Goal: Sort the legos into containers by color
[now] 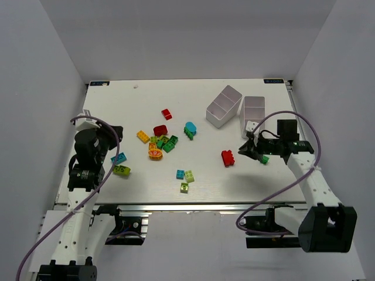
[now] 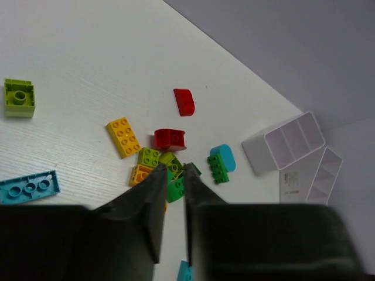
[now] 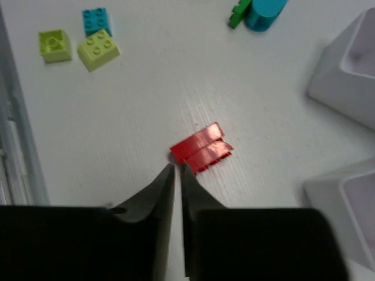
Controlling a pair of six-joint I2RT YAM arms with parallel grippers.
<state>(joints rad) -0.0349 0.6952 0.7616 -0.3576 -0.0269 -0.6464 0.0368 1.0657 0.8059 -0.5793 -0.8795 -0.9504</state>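
Note:
Legos lie loose on the white table: a pile of green, lime and orange ones (image 1: 164,143), a yellow one (image 1: 143,136), a dark red one (image 1: 160,130) and a red brick (image 1: 228,158) lying apart. Two white containers (image 1: 224,105) (image 1: 253,111) sit at the back right. My left gripper (image 1: 119,134) (image 2: 174,167) hovers left of the pile, jaws a narrow gap apart and holding nothing. My right gripper (image 1: 241,150) (image 3: 177,167) is just right of the red brick (image 3: 201,149), tips slightly apart and empty, well above the table.
A cyan brick (image 1: 118,158) and a lime one (image 1: 122,170) lie below the left gripper. Cyan and lime bricks (image 1: 184,175) sit near the front edge. A small green piece (image 1: 265,159) shows under the right wrist. A cyan rounded brick (image 1: 190,127) is beside the containers.

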